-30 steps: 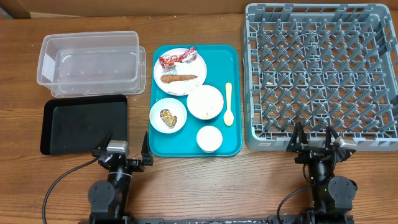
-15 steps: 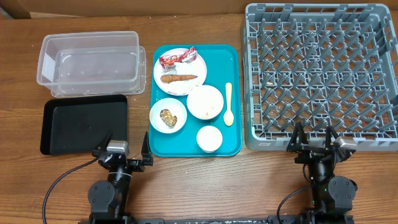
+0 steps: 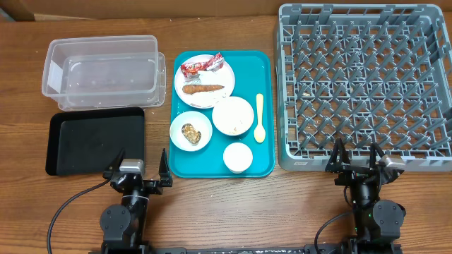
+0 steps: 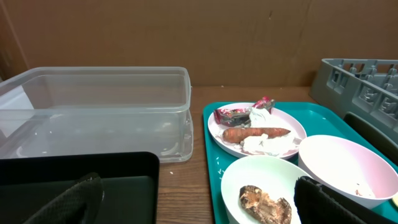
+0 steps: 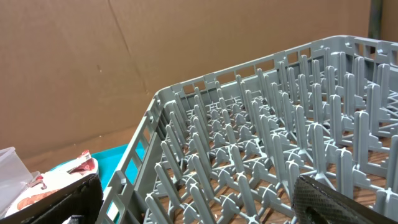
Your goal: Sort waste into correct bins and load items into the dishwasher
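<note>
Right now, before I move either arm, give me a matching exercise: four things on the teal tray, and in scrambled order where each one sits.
Things
1. red snack wrapper
2. brown food lump
3. pale yellow spoon
4. small white cup

Places
A. lying flat on the bare right side of the teal tray
B. on the round plate at the tray's far end
C. alone at the tray's near edge
D. inside the left white bowl

Pairs: 1-B, 2-D, 3-A, 4-C
</note>
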